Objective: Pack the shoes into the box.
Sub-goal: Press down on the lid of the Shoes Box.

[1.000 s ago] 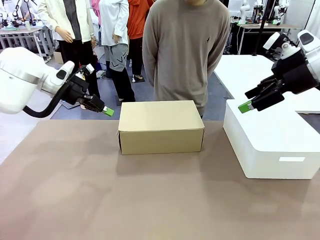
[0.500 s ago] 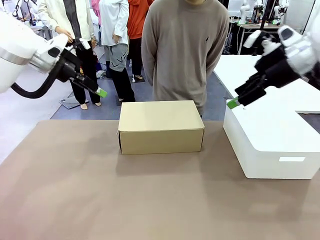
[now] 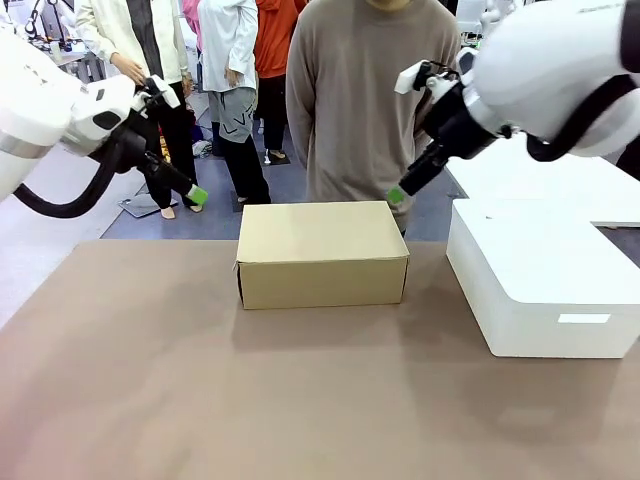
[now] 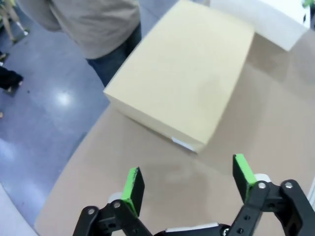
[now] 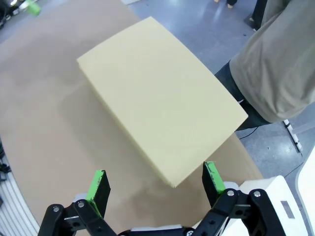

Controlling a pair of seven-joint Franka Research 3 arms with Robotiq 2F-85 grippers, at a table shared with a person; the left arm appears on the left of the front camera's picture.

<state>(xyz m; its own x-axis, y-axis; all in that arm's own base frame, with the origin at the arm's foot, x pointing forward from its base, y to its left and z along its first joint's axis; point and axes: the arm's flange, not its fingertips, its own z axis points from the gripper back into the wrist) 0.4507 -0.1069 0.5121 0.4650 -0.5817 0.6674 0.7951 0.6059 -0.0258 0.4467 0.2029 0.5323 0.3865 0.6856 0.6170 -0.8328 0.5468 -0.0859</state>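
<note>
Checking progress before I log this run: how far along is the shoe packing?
Done: can't say; the tan box sits shut on the table, contents hidden. In hand: nothing. The left tool and right tool both hover open and empty, the left one off to the left of the box, the right one above it. Left: if the shoes are not inside, the whole job; otherwise it looks finished.

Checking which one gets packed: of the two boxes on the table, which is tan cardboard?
The tan cardboard box at the table's middle, lid closed; the white box sits to its right.
</note>
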